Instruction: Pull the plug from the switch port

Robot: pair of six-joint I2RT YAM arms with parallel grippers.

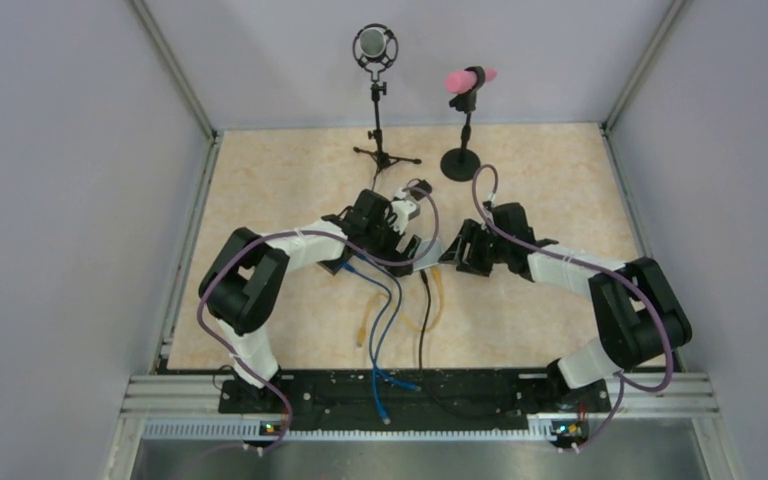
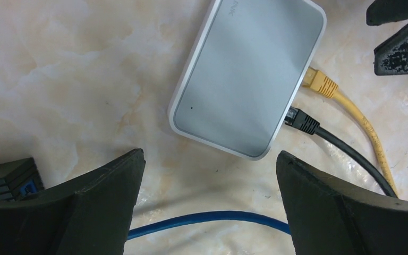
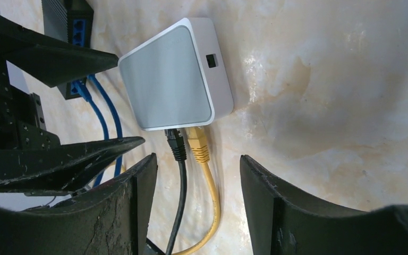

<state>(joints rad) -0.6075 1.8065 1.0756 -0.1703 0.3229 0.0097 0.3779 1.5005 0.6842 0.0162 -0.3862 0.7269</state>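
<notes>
The switch [image 3: 170, 79] lies loose on the table [image 3: 324, 79], with the yellow plug [image 3: 197, 144] and the black plug [image 3: 176, 144] seated side by side in its near edge, almost touching. That closeness is my main worry: if my right claw [image 3: 197, 159] closes a little off line, it could pinch both plugs or only the cable behind them. The switch also looks light, so a pull with nothing bracing it would likely drag the whole thing along instead of freeing the plug. I cannot see the latch tabs from here, so a snagged latch is possible too.

My right claw is partly open and holds nothing. The yellow plug sits between its fingers, and the black plug is just inside the left one. My left claw [image 2: 210, 156] is wide apart and empty. It hovers over the switch's corner, with a blue cable [image 2: 207, 218] running beneath it.
</notes>
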